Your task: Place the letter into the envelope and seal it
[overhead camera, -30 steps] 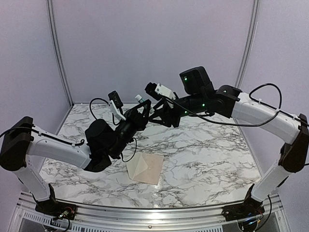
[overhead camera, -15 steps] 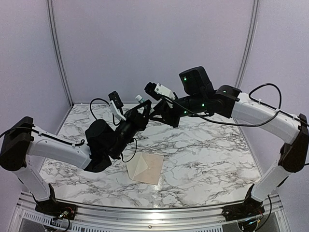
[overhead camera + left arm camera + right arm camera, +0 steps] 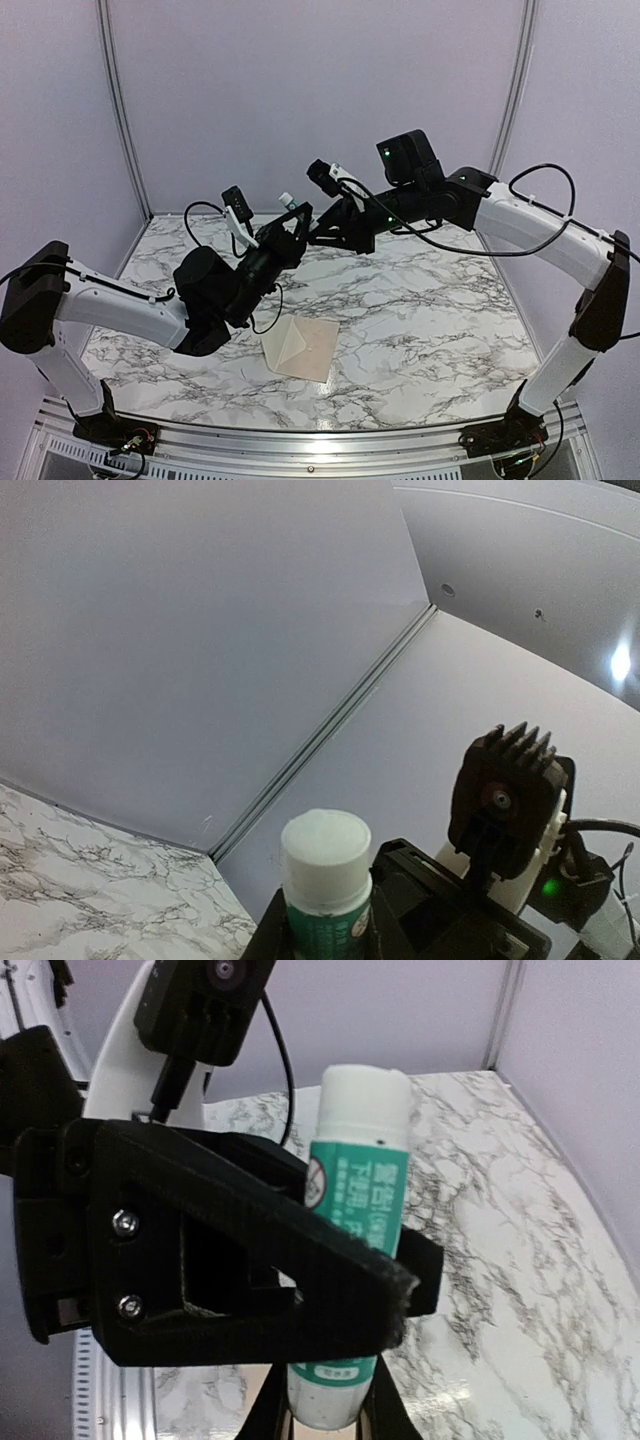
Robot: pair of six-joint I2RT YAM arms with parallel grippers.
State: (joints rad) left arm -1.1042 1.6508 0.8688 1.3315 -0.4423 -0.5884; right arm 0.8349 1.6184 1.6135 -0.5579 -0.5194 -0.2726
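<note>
A glue stick [image 3: 287,203], green with a white cap [image 3: 325,848], is held up in the air above the back of the table. My left gripper [image 3: 288,228] is shut on its green body [image 3: 362,1195]. My right gripper [image 3: 330,1412] reaches in from the right, its fingers pressed on both sides of the stick's lower end. The envelope [image 3: 284,345] lies flat on the marble table [image 3: 420,320] near the front, its pale triangular flap to the left. A peach rectangle [image 3: 316,347] adjoins it on the right. I cannot tell the letter apart from the envelope.
Both arms meet over the back centre of the table. The right wrist camera [image 3: 205,995] and its cable hang close above the right gripper. Grey booth walls [image 3: 320,90] enclose the back and sides. A metal rail [image 3: 320,445] runs along the front edge.
My right gripper's jaws have closed onto the glue stick's lower end, and the right arm has shifted slightly up and left. The left gripper keeps its hold. The envelope has not moved.
</note>
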